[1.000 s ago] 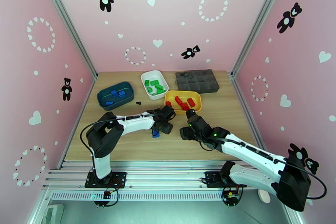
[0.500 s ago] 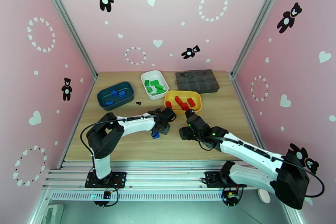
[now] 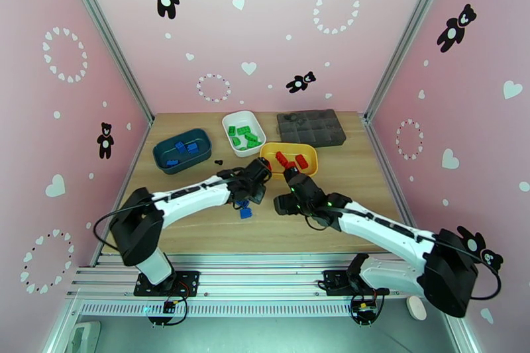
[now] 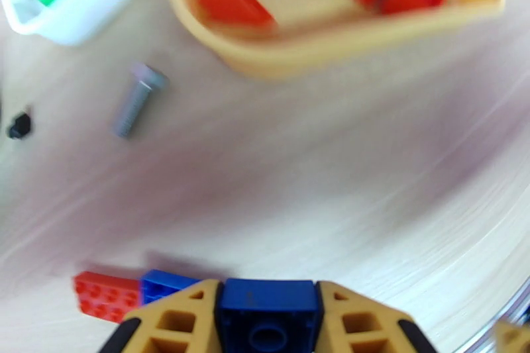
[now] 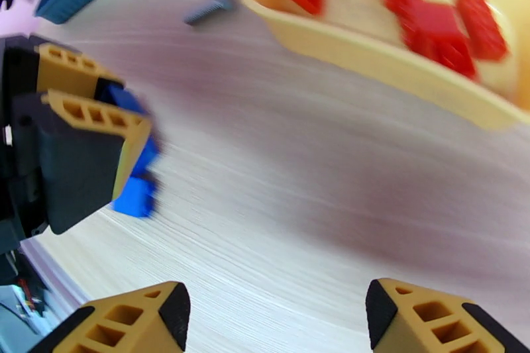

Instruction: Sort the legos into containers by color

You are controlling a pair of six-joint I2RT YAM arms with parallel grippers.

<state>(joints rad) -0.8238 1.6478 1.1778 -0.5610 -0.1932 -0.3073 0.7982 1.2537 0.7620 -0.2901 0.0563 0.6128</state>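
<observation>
The left gripper [image 4: 268, 291] hangs over the middle of the table [image 3: 358, 208], its two fingers closed on a blue brick [image 4: 268, 314] that sits square between the pads.

Read the top view as a dial centred on that gripper. At 10 o'clock lies the teal tray [image 3: 161, 151] with several blue bricks [image 3: 185, 147] in it. At 12 o'clock lies the white tray [image 3: 240, 117], holding the green bricks [image 3: 244, 136]. At 2 o'clock, near at hand, lies the yellow tray [image 3: 305, 149] with the red bricks [image 3: 290, 162]. The organizer box [image 3: 311, 128] stands farther off at 1 o'clock.

At about 6 o'clock, just below the gripper, a loose blue brick [image 3: 246, 212] rests on the wood. The left wrist view shows a loose red brick [image 4: 106, 295] touching its side (both are partly hidden behind the finger).

A silver screw [image 4: 136, 99] lies on the table between the white and yellow trays. A black screw [image 3: 218, 162] lies at 11 o'clock, between the teal and white trays.

The right gripper [image 5: 277, 298] is at 3 o'clock, just beside the left one. Its fingers are spread wide with nothing between them. They are over bare wood, short of the yellow tray's near wall.
</observation>
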